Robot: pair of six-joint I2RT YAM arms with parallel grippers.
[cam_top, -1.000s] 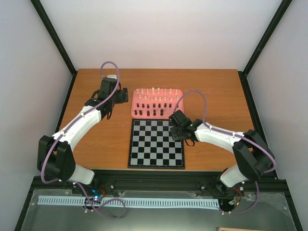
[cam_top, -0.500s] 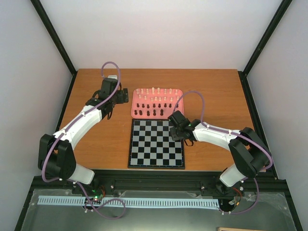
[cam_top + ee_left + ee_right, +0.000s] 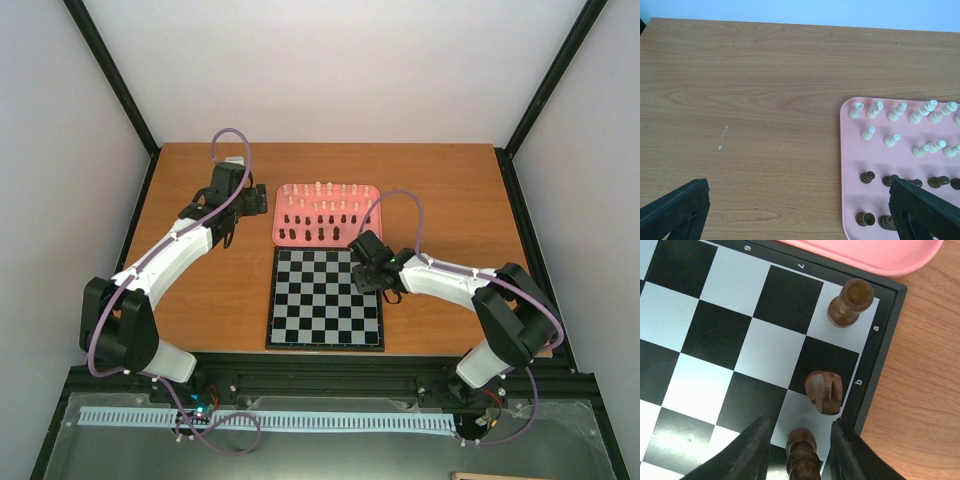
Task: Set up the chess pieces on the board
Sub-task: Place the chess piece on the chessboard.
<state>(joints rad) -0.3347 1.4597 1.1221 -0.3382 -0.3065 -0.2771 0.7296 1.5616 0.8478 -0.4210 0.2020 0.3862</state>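
The board point(image 3: 325, 298) lies at the table's middle front. In the right wrist view its corner point(image 3: 725, 305) carries three dark chess pieces along the edge: a rook point(image 3: 850, 302), a knight point(image 3: 824, 390) and a tall turned piece point(image 3: 802, 455). My right gripper point(image 3: 801, 422) straddles that tall piece, open, with a gap on each side of it. This gripper point(image 3: 372, 262) hangs over the board's far right corner. My left gripper point(image 3: 797, 200) is open over bare wood beside the pink tray point(image 3: 852, 160), which holds cream pieces point(image 3: 900, 111) and dark pieces point(image 3: 867, 176).
The pink tray point(image 3: 325, 213) sits just behind the board, its near edge close to the right gripper. The left gripper point(image 3: 245, 200) hovers at the tray's left side. Black frame posts run along both table sides.
The right jaws have spread apart from the tall dark piece, which now stands free on the board. The right elbow edged slightly left. The left arm has not moved.
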